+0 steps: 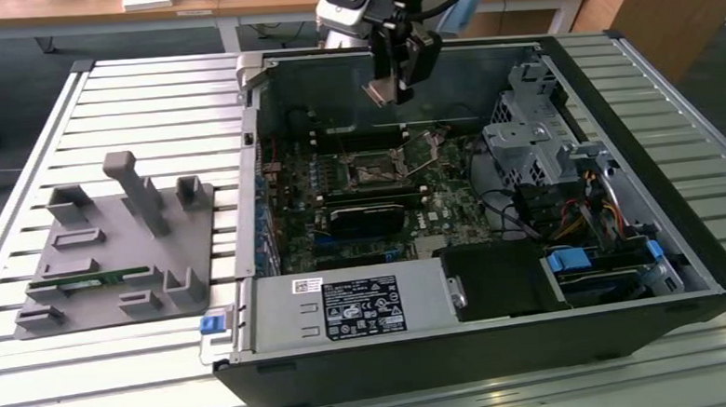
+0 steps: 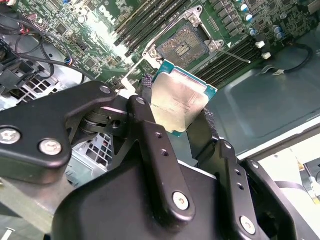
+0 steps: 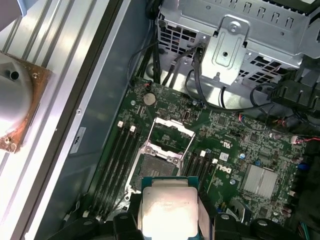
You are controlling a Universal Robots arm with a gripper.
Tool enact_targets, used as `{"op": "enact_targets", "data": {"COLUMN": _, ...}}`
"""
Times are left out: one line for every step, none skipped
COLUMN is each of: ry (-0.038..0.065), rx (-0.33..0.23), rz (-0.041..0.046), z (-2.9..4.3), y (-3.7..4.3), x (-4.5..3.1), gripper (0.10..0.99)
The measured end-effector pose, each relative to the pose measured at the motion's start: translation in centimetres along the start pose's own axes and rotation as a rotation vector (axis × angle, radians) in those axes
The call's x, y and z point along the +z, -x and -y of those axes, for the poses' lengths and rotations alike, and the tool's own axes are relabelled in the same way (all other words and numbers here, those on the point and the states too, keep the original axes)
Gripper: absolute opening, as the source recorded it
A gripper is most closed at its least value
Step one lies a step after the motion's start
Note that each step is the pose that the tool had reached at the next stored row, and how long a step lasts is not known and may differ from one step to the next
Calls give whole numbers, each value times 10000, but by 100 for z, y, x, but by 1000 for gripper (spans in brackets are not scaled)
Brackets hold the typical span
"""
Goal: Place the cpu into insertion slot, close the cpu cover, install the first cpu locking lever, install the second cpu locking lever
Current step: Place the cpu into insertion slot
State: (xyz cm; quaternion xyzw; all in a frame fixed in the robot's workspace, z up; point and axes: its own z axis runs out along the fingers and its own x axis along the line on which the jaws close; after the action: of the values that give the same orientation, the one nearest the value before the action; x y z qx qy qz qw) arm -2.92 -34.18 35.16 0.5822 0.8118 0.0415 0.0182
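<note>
cpu point(image 2: 177, 102) betw. fingers point(image 2: 150, 145), insertion slot point(image 2: 186, 44) open

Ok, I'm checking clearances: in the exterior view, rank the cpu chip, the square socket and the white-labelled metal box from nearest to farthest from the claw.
1. The small silver-topped square cpu chip: gripped in the claw, high in the picture.
2. The square silver-rimmed socket: below the claw, mid-picture.
3. The white-labelled silver metal box: lowest in the picture.

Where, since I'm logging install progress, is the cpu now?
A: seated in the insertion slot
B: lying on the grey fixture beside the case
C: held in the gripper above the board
C: the gripper is shut on the cpu, held above the bare insertion slot.
</note>
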Motion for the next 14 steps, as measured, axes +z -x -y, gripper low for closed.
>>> {"op": "enact_targets", "data": {"ry": 0, "rx": 21, "rz": 2, "z": 0, "y": 0, "x": 2, "gripper": 533}}
{"op": "enact_targets", "data": {"ry": 1, "rx": 41, "rz": 3, "z": 0, "y": 0, "x": 4, "gripper": 533}}
{"op": "enact_targets", "data": {"ry": 0, "rx": 60, "rz": 5, "z": 1, "y": 0, "x": 6, "gripper": 533}}
{"op": "enact_targets", "data": {"ry": 1, "rx": 79, "rz": 7, "z": 1, "y": 0, "x": 8, "gripper": 533}}
{"op": "enact_targets", "data": {"ry": 1, "rx": 95, "rz": 9, "z": 1, "y": 0, "x": 9, "gripper": 533}}
{"op": "enact_targets", "data": {"ry": 2, "rx": 112, "rz": 10, "z": 1, "y": 0, "x": 11, "gripper": 533}}
{"op": "enact_targets", "data": {"ry": 2, "rx": 128, "rz": 11, "z": 1, "y": 0, "x": 12, "gripper": 533}}
{"op": "enact_targets", "data": {"ry": 3, "rx": 143, "rz": 13, "z": 1, "y": 0, "x": 14, "gripper": 533}}
{"op": "enact_targets", "data": {"ry": 3, "rx": 159, "rz": 14, "z": 1, "y": 0, "x": 15, "gripper": 533}}
{"op": "enact_targets", "data": {"ry": 3, "rx": 174, "rz": 15, "z": 2, "y": 0, "x": 17, "gripper": 533}}
{"op": "enact_targets", "data": {"ry": 4, "rx": 188, "rz": 17, "z": 2, "y": 0, "x": 19, "gripper": 533}}
{"op": "enact_targets", "data": {"ry": 4, "rx": 203, "rz": 18, "z": 2, "y": 0, "x": 21, "gripper": 533}}
{"op": "enact_targets", "data": {"ry": 4, "rx": 217, "rz": 19, "z": 2, "y": 0, "x": 22, "gripper": 533}}
{"op": "enact_targets", "data": {"ry": 4, "rx": 230, "rz": 21, "z": 2, "y": 0, "x": 24, "gripper": 533}}
